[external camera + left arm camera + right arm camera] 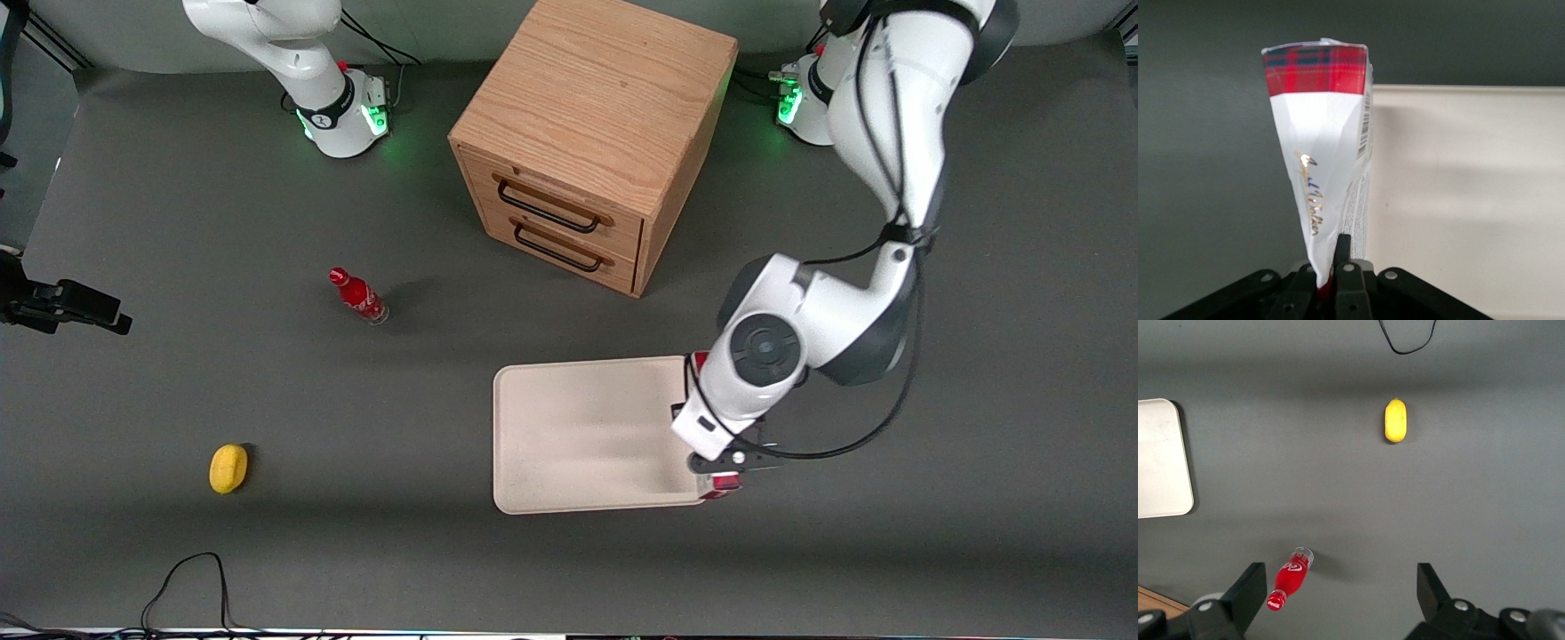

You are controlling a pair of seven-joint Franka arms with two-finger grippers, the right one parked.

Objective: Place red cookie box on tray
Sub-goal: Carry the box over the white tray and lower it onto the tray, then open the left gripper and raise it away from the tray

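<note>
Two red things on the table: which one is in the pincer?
The cookie box, shut in the pincer at the tray's edge. The red bottle stands alone.

The red cookie box (1321,153) shows a red tartan band at one end, then white with gold script and a black barcode. The black gripper (1331,283) clasps it. The tray (578,436) is cream-beige, the table (267,551) dark grey.

red cookie box (725,483) mostly hidden under arm, gripper (1333,277) cut off by edge
</note>
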